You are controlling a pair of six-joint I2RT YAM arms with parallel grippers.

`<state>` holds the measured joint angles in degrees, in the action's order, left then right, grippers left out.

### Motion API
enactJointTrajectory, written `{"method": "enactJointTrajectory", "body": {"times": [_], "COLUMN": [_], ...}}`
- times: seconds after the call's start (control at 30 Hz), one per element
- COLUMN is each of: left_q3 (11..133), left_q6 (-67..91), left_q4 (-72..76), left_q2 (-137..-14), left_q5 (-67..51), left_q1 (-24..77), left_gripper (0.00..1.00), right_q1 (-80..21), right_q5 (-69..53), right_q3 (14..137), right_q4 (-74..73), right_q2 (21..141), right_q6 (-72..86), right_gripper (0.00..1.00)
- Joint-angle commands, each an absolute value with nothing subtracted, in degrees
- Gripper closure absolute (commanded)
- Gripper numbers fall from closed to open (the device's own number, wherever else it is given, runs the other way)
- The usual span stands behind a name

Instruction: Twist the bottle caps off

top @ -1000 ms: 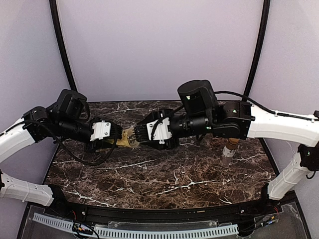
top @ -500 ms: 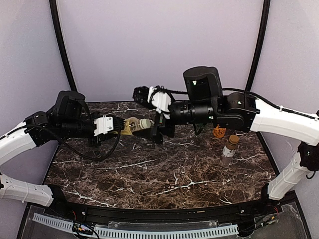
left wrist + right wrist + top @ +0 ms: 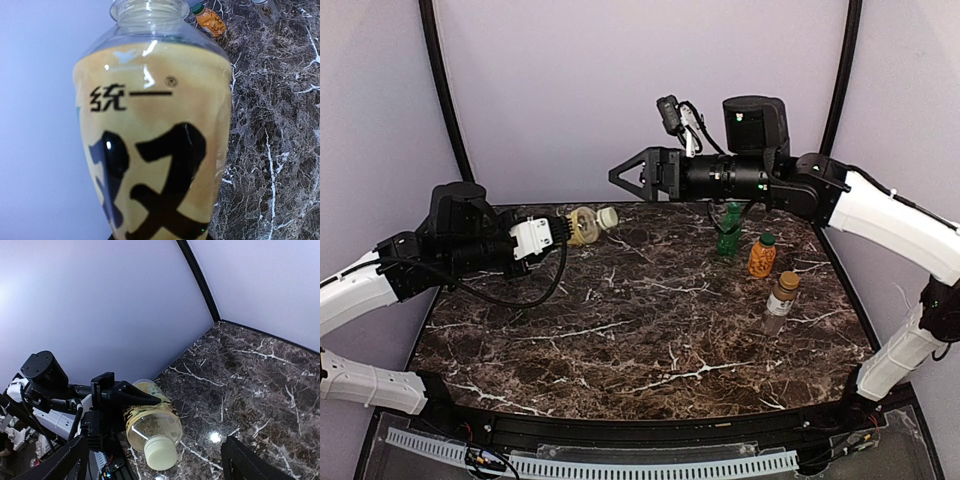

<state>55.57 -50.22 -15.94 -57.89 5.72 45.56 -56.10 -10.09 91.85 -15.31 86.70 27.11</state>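
1. Over the far left of the dark marbled table [image 3: 620, 350], the left pincer [image 3: 553, 234] grips a tall clear plastic bottle with a yellow label [image 3: 584, 226] sideways, pale cap [image 3: 608, 215] on.
2. Right pincer [image 3: 632, 175] hovers open, apart.
3. An all-green bottle [image 3: 728, 230], a squat orange bottle [image 3: 762, 257] and a slim clear bottle [image 3: 779, 303] stand at the right; no cap looks removed.

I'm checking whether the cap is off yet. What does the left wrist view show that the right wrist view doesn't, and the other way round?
Only the left wrist view: the label with its black characters, close up, and the orange bottle on the table beyond. Only the right wrist view: the white cap, on the neck, and the left pincer gripping the body. Both: the yellow-labelled bottle and the marble table.
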Motion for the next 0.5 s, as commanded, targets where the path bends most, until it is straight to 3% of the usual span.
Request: {"method": "enactJointTrajectory", "body": {"times": [0.0, 0.13, 0.33, 0.47], "left_q3": [53.74, 53.82, 53.89, 53.95], "left_q6": [-51.76, -52.15, -52.47, -52.54], "left_q4": [-10.85, -10.39, -10.20, -10.45], "left_q2": [-56.26, -56.42, -56.43, -56.45], "left_q5": [8.85, 9.13, 9.12, 9.08], "left_q1": [45.83, 45.81, 45.88, 45.88], "left_gripper": [0.73, 0.73, 0.72, 0.72], "right_q1": [-56.11, -56.12, -56.14, -56.16], "right_q5": [-12.56, -15.35, -15.11, -16.30], "right_q3": [90.56, 91.59, 92.42, 92.99], "right_q4": [-16.86, -16.56, -16.96, -16.17], "right_q2": [87.73, 89.64, 91.82, 92.75], "right_q6": [34.94, 35.43, 34.83, 34.25], "right_gripper": [0.11, 0.19, 0.21, 0.32]}}
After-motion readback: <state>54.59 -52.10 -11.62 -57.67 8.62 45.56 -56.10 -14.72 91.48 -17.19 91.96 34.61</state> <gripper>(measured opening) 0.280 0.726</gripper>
